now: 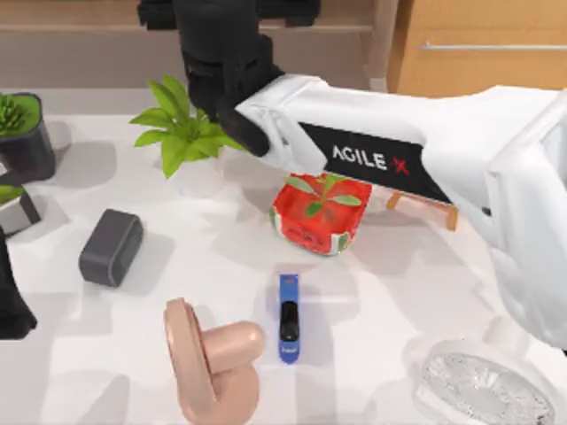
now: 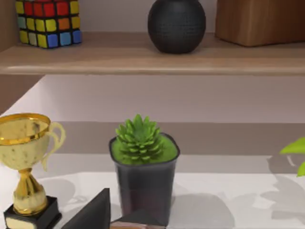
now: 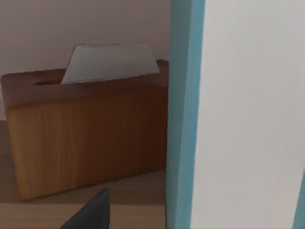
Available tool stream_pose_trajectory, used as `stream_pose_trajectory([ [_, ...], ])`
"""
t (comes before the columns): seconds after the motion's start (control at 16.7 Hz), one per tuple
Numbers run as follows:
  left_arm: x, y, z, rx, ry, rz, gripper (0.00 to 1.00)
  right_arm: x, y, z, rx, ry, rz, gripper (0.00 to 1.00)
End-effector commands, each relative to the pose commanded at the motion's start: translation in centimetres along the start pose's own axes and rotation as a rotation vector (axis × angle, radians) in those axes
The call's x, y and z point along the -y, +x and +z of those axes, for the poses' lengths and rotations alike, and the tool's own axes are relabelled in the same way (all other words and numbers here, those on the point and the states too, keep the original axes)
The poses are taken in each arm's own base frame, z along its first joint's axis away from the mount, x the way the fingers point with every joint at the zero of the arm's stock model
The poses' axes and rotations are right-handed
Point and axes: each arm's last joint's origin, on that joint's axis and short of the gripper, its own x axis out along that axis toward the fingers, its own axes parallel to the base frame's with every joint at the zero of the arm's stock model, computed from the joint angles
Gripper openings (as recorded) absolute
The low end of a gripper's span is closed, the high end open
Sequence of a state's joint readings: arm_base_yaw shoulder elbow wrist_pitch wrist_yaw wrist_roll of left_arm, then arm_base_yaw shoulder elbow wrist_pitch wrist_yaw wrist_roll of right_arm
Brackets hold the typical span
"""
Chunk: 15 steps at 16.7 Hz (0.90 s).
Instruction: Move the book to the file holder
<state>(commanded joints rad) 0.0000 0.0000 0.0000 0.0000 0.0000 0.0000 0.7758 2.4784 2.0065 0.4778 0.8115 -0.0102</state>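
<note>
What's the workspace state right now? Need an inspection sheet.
Surface: white table, evenly lit.
Job's things: the book stands upright close to the right wrist camera, blue cover beside white page edges; file holder not identified.
Clutter: grey speaker, leafy plant, red pot, blue stapler, pink roller, glass dish, succulent, trophy.
Grippers: right hand reached over the table's far edge toward the shelf, apparently holding the book; left hand parked at the table's left edge.
Cables: nothing seen.
Surroundings: shelf with puzzle cube and black vase; wooden tissue box.
</note>
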Motion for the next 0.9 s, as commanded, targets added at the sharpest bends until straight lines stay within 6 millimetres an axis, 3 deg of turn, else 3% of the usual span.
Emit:
stream_pose_trajectory([
  [0.9, 0.0, 0.0, 0.0, 0.000, 0.000, 0.000, 1.00, 0.0, 2.0, 0.0, 0.000, 0.000, 0.000, 1.00],
])
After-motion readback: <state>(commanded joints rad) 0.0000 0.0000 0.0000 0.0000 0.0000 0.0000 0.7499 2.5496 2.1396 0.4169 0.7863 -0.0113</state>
